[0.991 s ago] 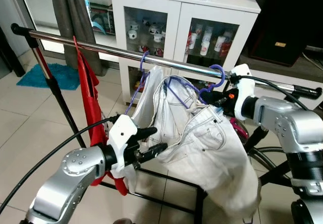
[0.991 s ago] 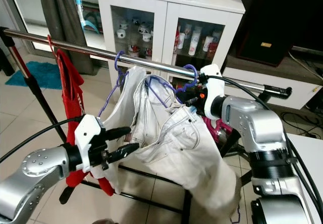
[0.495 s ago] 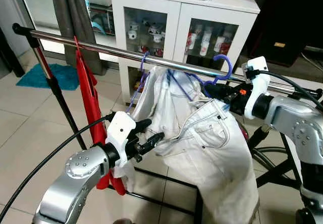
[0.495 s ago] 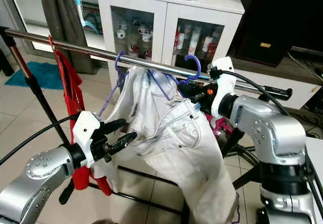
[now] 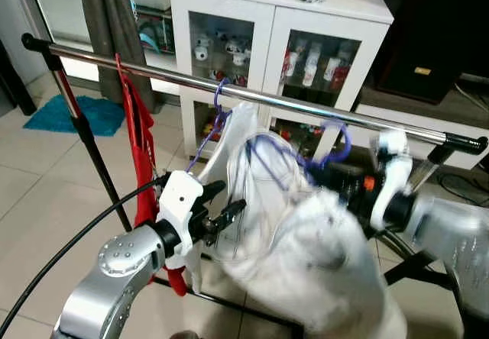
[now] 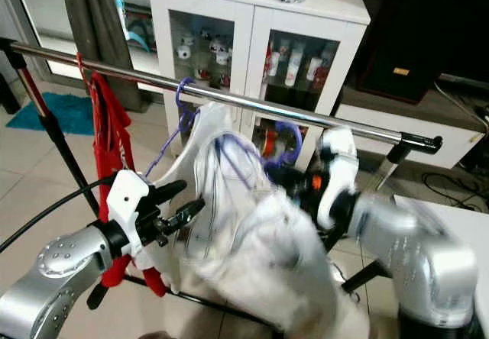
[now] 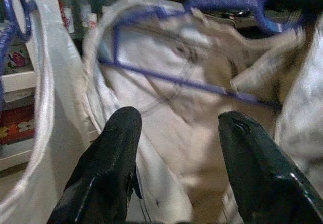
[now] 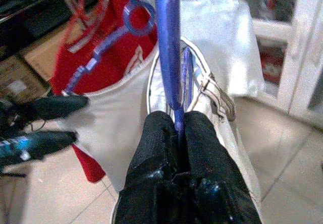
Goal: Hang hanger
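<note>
We note a rail point(image 5: 252, 95) of polished, glossy metal with matt black end caps. The hanger point(image 8: 168, 47) looks like smooth blue plastic with a slight sheen. The jeans point(image 7: 176, 128) are off-white woven cloth with visible seams and a matt finish. A red garment point(image 5: 141, 137) appears as thin matt fabric. The cabinet point(image 5: 263, 14) has a smooth white painted finish with glass door panels. We see glossy pale tiles on the floor point(image 5: 46, 194), and a fluffy blue rug point(image 5: 72, 115).
</note>
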`<state>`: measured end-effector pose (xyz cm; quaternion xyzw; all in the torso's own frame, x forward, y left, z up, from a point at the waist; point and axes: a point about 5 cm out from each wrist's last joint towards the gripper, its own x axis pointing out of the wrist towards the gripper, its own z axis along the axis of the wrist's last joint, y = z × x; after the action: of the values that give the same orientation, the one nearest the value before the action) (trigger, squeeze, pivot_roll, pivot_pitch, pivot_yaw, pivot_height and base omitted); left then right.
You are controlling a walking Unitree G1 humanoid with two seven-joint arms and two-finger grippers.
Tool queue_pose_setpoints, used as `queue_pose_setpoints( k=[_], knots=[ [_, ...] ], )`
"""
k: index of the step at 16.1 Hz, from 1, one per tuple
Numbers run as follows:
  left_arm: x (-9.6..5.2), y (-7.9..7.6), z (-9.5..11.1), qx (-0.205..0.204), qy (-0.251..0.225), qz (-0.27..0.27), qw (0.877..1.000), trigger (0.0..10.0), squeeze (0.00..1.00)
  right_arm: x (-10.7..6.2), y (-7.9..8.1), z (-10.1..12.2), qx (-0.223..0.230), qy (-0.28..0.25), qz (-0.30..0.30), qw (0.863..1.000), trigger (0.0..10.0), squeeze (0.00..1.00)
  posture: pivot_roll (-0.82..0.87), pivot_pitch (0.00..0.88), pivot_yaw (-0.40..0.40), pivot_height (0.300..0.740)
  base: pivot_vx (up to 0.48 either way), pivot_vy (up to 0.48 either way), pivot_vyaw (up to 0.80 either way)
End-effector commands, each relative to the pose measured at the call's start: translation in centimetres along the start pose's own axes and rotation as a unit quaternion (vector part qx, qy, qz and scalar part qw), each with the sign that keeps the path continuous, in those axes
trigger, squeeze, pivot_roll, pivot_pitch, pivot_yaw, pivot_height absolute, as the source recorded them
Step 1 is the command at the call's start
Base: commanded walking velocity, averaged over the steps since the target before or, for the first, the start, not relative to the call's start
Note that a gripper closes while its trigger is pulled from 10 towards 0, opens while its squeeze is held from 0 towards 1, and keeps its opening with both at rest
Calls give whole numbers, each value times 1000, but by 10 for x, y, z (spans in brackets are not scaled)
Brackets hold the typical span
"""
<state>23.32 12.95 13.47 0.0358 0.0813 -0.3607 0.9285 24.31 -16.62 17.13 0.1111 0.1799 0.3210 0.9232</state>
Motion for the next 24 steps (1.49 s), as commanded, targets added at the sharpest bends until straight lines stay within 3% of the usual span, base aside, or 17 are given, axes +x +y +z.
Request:
queue_pose_setpoints(
  k=[1,4,5,6,7,12,19,24],
  knots=[
    [-1,0,1,0,1,2,1000,10000,0,-3,0,10,-23,-31,-14,999,0,0,85,0,-79,740,0,0,0],
    [-2,3,0,5,9,19,1000,10000,0,6,0,-6,-11,-79,-79,994,0,0,84,0,-77,740,0,0,0],
    [-3,4,0,6,6,27,1000,10000,0,7,-1,-10,-1,-81,-93,992,1765,0,86,0,-78,740,0,0,0],
    [-4,5,1,7,-4,37,999,10000,0,9,-3,-18,6,-75,-117,990,8471,0,88,0,-83,740,0,0,0],
    [-5,6,2,5,-7,40,999,10000,0,10,-3,-26,-8,-71,-124,990,10000,0,88,0,-83,740,0,0,0],
    [-8,6,-1,-4,-5,61,998,10000,0,12,-3,-43,-1,-71,-149,986,10000,0,94,0,-90,740,0,0,0],
    [-10,6,-2,-13,-2,74,997,10000,0,15,-4,-45,30,-79,-168,982,10000,0,94,0,-92,740,0,0,-760],
    [-10,5,-1,-16,-2,70,997,10000,0,17,-3,-44,32,-82,-168,982,10000,0,92,0,-88,740,-49,0,-185]
  ],
)
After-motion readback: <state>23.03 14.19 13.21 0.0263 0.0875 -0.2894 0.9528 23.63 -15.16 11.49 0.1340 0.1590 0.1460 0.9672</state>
